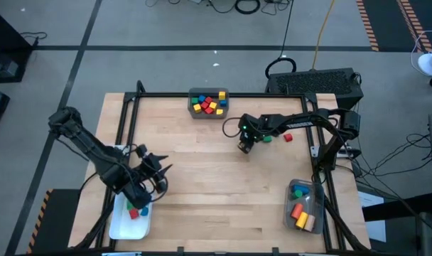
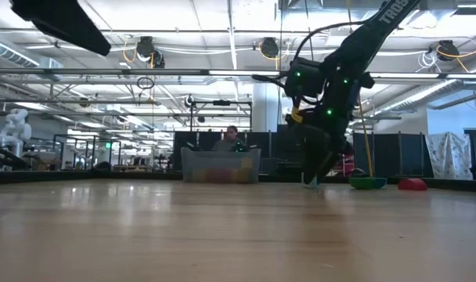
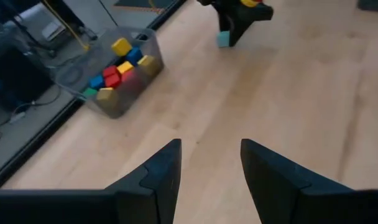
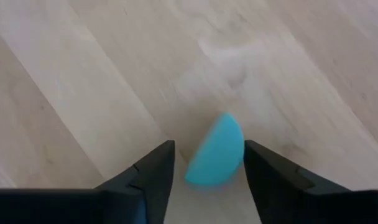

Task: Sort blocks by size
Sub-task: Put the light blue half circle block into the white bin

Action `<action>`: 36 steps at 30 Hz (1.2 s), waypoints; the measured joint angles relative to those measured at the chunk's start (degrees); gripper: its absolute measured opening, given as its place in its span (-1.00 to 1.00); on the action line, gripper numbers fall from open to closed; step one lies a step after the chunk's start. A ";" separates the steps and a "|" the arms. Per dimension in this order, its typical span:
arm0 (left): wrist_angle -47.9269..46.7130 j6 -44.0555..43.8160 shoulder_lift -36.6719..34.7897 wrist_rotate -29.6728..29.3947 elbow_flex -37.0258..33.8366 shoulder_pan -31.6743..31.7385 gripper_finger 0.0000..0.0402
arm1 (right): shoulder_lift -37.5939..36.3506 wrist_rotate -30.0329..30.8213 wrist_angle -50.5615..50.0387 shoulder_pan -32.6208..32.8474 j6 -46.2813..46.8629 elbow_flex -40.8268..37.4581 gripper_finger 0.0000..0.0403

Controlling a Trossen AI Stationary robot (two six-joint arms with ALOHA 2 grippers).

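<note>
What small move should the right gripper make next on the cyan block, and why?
Probably close the fingers: the right gripper is down at the table, its fingers on either side of the cyan block with gaps showing, so closing should grip it before lifting.

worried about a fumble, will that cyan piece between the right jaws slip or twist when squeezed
It may twist: the cyan block sits skewed between the right gripper and the jaws are not yet flush on it. It looks solid, so probably stiff and light. Its smooth faces could slide on the wooden table.
</note>
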 joint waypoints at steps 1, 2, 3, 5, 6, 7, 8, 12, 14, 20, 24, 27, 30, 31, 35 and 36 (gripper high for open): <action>0.02 0.19 0.00 -0.09 0.00 0.55 -0.16 | 0.00 0.01 0.65 0.00 0.00 0.01 -0.15; 0.02 0.24 0.00 -0.25 0.00 1.13 -0.16 | 0.00 0.01 1.12 0.00 0.02 0.01 -0.18; 0.00 0.24 0.00 -0.76 0.00 1.68 -0.16 | 0.00 0.01 1.38 0.00 0.00 0.01 -0.21; 0.02 0.24 0.00 -3.04 0.00 2.84 -0.16 | 0.00 0.03 2.12 0.00 0.02 0.01 -0.28; 0.05 0.13 0.00 -4.46 0.00 3.46 -0.16 | 0.00 0.03 2.43 0.00 0.10 0.01 -0.31; 0.19 -0.07 0.00 -5.88 0.00 4.16 -0.16 | 0.00 0.03 2.39 0.01 0.46 0.03 -0.35; 0.59 -0.04 0.00 -6.78 0.00 4.95 -0.16 | 0.00 0.03 2.17 0.14 1.00 0.03 -0.39; 1.21 0.30 0.00 -7.55 -0.04 8.85 -0.16 | 0.00 0.03 1.92 0.24 1.03 0.03 -0.55; 1.80 0.38 0.00 -7.93 -1.00 10.90 -0.16 | 0.00 0.08 1.98 0.24 0.39 0.03 -0.62; 14.63 8.91 0.02 -9.07 -9.52 17.08 -0.16 | -0.02 0.14 3.59 0.70 -1.81 0.03 -0.73; 30.94 22.64 0.04 -8.96 -15.86 19.21 -0.16 | -0.02 -1.80 7.66 2.99 -2.42 0.03 -0.73; 42.82 34.80 0.05 -8.78 -19.15 19.52 -0.16 | -0.02 -7.91 12.43 5.35 -3.90 0.03 -0.73; 51.06 44.31 0.24 -5.90 -20.13 19.48 -0.16 | -0.02 -15.11 17.43 7.77 -4.98 0.03 -0.73; 53.20 46.66 0.39 -4.12 -20.13 19.48 -0.16 | -0.02 -17.00 18.99 8.56 -5.01 0.03 -0.73; 63.48 57.00 1.85 3.59 -20.13 19.49 -0.16 | -0.02 -20.88 24.11 11.60 -5.06 0.04 -0.73; 66.03 59.70 2.47 5.36 -20.13 19.54 -0.16 | -0.02 -21.81 25.12 12.16 -5.18 0.05 -0.73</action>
